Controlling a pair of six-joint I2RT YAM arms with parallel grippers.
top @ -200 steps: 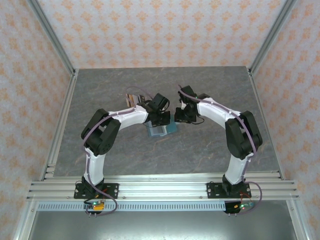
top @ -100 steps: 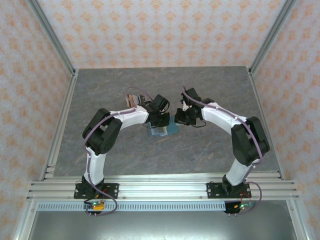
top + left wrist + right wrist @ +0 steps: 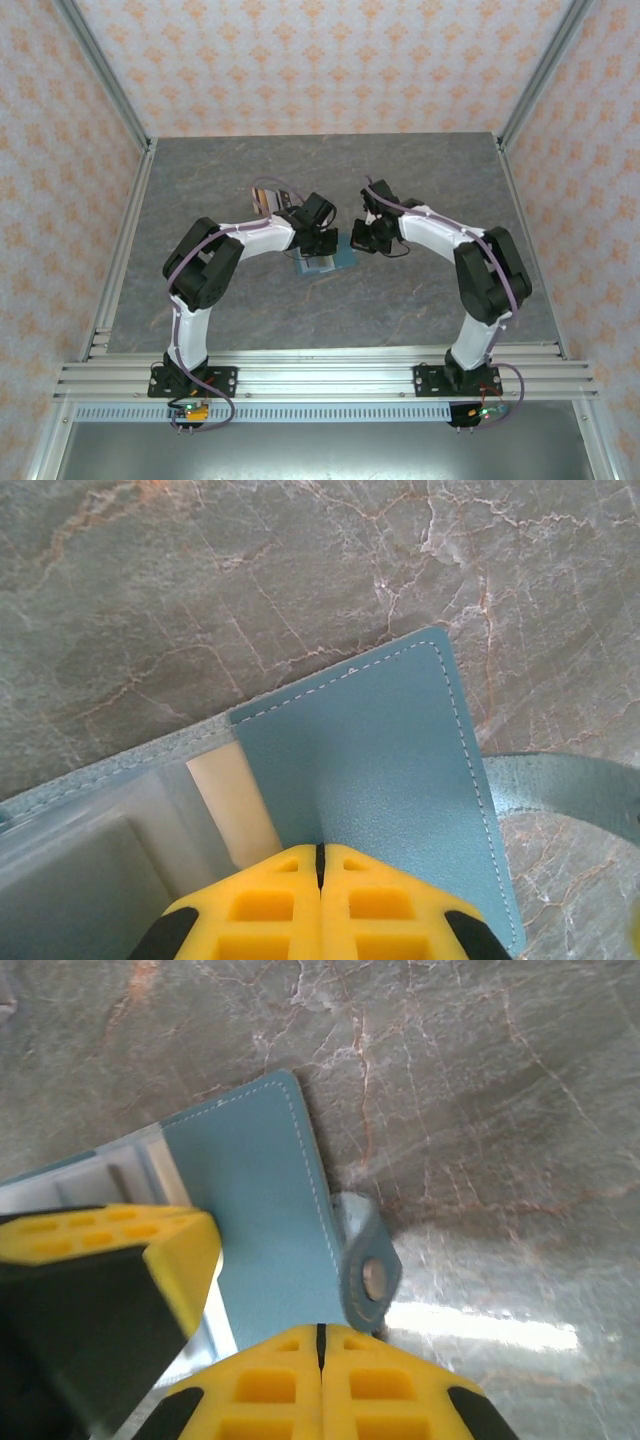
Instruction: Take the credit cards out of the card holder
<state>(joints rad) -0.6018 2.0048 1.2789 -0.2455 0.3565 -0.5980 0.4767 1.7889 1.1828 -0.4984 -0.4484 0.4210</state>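
Left gripper: jaws shut, tips meeting on the middle of the card holder. Whether they pinch its top leaf or only press on it cannot be told. Either would steady the holder.

Right gripper: jaws also closed, tips together at the card holder's side edge, just beside the left arm's yellow finger. No card shows between them, and whether leather is caught there cannot be told.

Card holder: a teal bifold wallet lying flat on the table under both grippers. Its stitched leaf runs away from the fingertips, probably held so the pockets stay reachable.

Clear pocket: on the holder's inner side, left of the stitched leaf in the left wrist view.

Pale card: a cream strip showing between the clear pocket and the stitched leaf, tucked inside the holder and not yet drawn out.

Snap strap: hangs off the holder's side edge, unfastened, its stud facing up, so the wallet can lie open.

Table: grey marbled surface stretching beyond the holder.
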